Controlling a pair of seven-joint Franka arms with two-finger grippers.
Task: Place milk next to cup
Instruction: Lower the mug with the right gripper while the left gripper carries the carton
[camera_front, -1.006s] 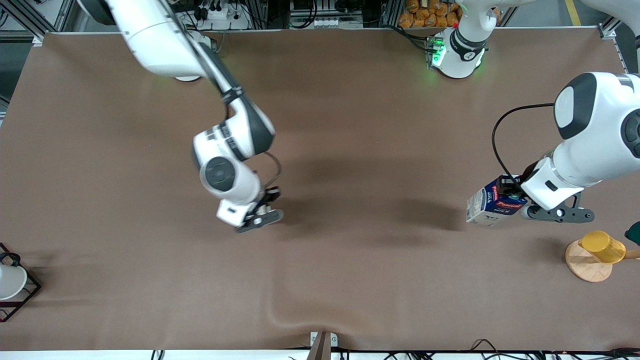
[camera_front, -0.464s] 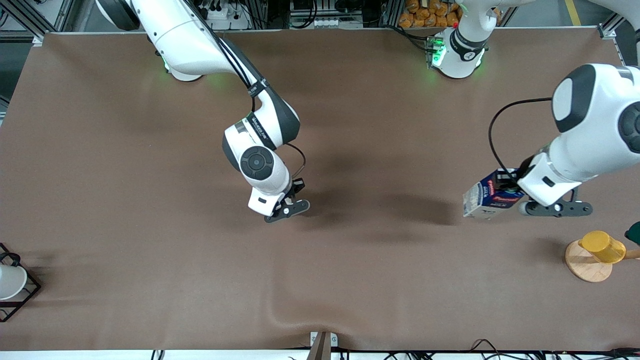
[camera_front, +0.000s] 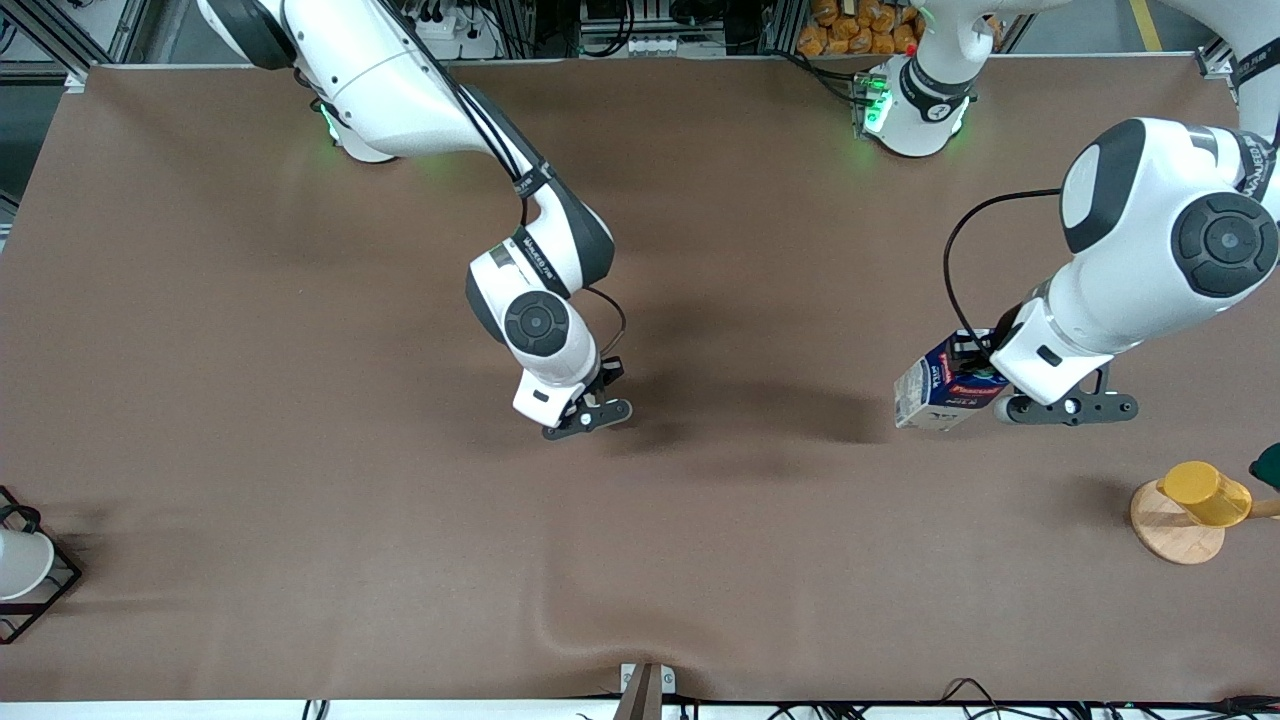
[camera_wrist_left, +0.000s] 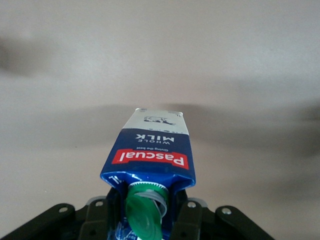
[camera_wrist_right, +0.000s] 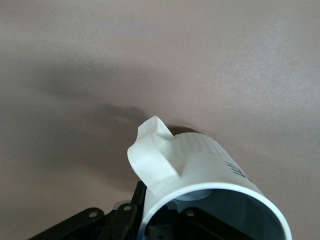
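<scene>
Left gripper (camera_front: 985, 385) up over the table (camera_front: 200, 330) toward the left arm's end, fingers clamped on the milk (camera_front: 940, 384) near its green cap (camera_wrist_left: 145, 211), carton tilted. Right gripper (camera_front: 596, 392) over mid-table, fingers closed on the rim of the cup (camera_wrist_right: 210, 192), handle (camera_wrist_right: 152, 152) showing

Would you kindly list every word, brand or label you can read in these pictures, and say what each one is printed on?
"Pascual": white letters on the red band of the milk, held in the left gripper.
"WHOLE MILK": on the milk's blue panel beside that band.
Smaller line under the brand: too small to read.
Dark marks on the cup in the right gripper: cut off, unreadable.
Lettering on the arms: too small to read.
</scene>
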